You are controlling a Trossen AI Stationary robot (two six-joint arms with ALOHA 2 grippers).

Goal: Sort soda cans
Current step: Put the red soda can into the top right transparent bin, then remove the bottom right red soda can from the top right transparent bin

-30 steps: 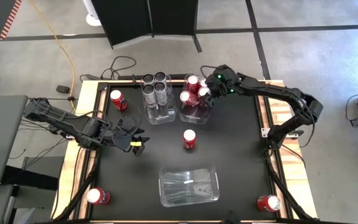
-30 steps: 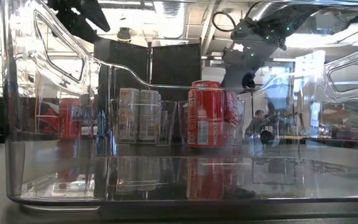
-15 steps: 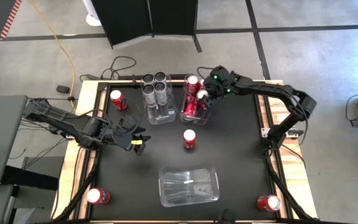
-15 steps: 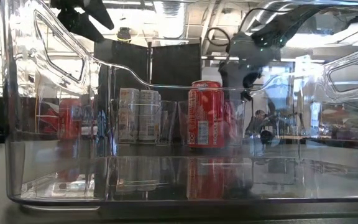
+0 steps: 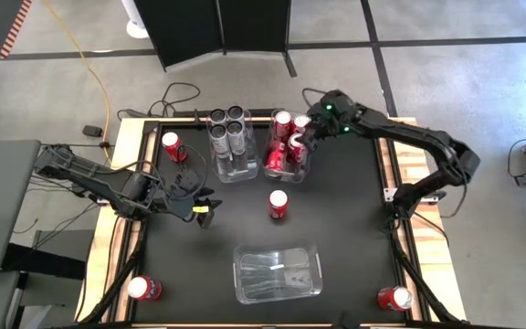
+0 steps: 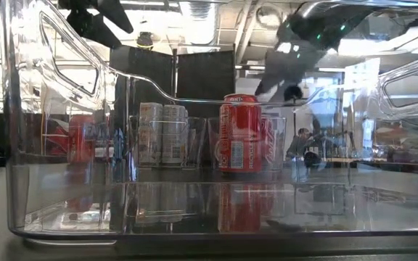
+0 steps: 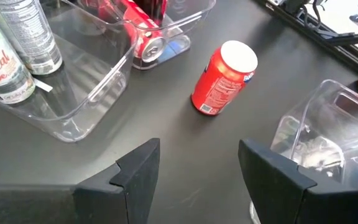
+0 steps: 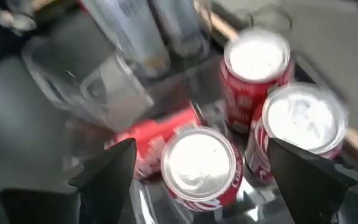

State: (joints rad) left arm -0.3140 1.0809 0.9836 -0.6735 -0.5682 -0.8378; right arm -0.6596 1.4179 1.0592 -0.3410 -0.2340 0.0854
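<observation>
Hovering over the far bin (image 5: 286,170) of red cans (image 8: 199,163), the right end effector (image 5: 305,140) has its fingers spread wide with nothing between them; three cans stand upright below it, and one seems to lie on its side, though that view is blurred. Just left, a second bin (image 5: 233,172) holds four silver cans (image 5: 229,129). One red can (image 5: 278,204) stands alone mid-tabletop (image 5: 345,238). At the left, the left end effector (image 5: 205,210) waits half open and empty.

Right claw (image 5: 306,139) over bin (image 5: 286,174) of red cans (image 5: 282,122), apparently open.
</observation>
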